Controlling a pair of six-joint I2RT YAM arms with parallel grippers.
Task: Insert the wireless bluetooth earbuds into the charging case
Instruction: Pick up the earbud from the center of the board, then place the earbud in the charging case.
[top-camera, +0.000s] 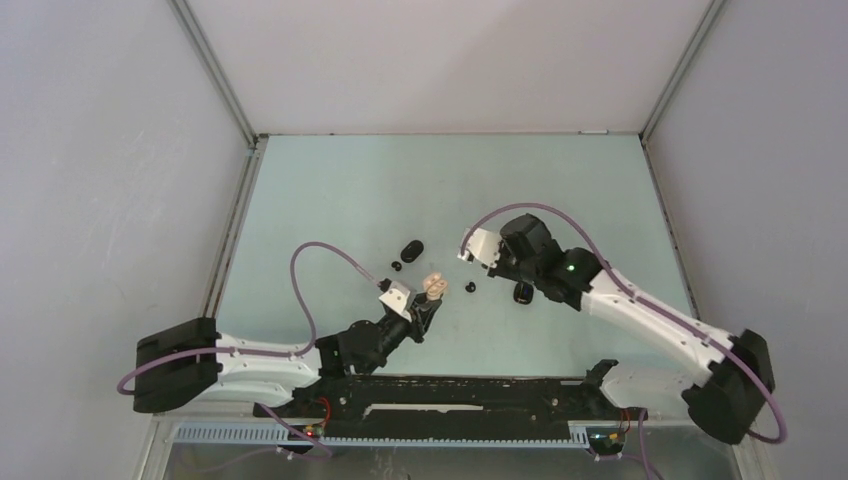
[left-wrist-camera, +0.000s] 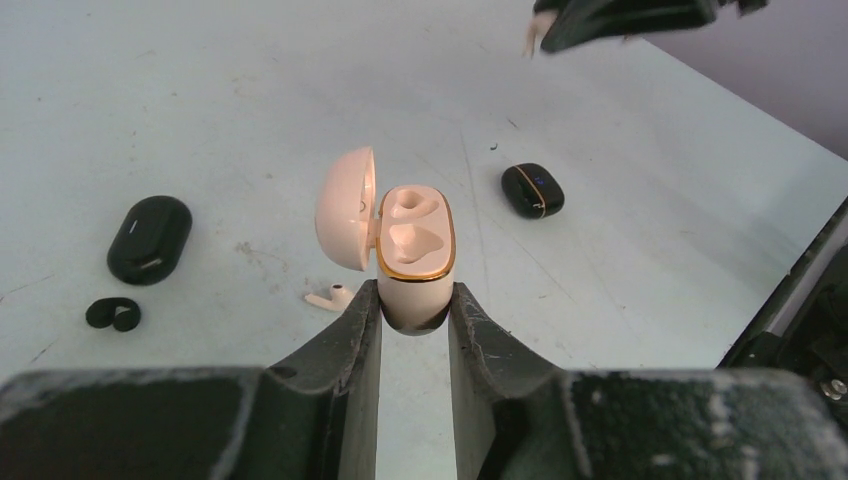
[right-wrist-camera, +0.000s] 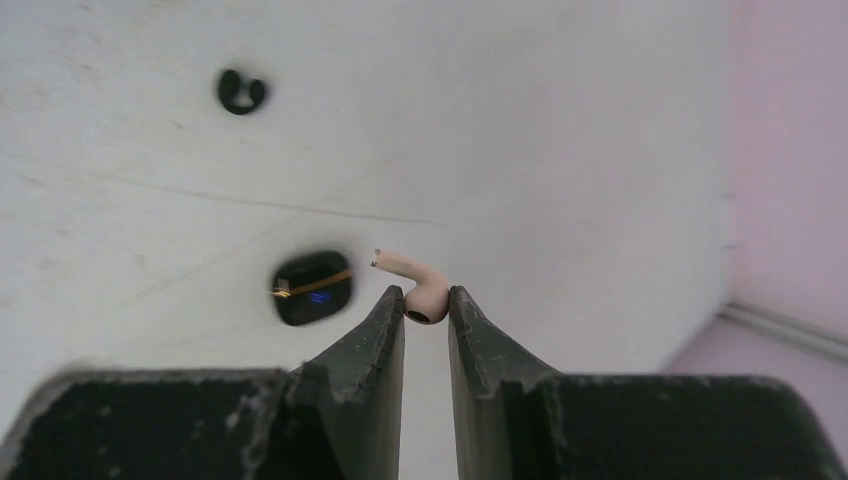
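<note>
My left gripper (left-wrist-camera: 415, 300) (top-camera: 430, 298) is shut on the base of a cream charging case (left-wrist-camera: 415, 250) (top-camera: 432, 284) with a gold rim. Its lid (left-wrist-camera: 347, 207) is swung open to the left, and both moulded wells look empty. A cream earbud (left-wrist-camera: 331, 296) lies on the table just left of the case. Raised above the table, my right gripper (right-wrist-camera: 427, 293) (top-camera: 510, 264) is shut on the head of another cream earbud (right-wrist-camera: 412, 274), whose stem points up and left.
A black oval case (left-wrist-camera: 150, 238) (top-camera: 410, 247) and a black clip-shaped earbud (left-wrist-camera: 112, 313) (top-camera: 396, 266) lie left of the cream case. A small black case with a gold band (right-wrist-camera: 312, 287) (left-wrist-camera: 532, 190) (top-camera: 522, 292) lies under the right wrist. Another black earbud (right-wrist-camera: 241, 91) (top-camera: 470, 287) lies between the arms.
</note>
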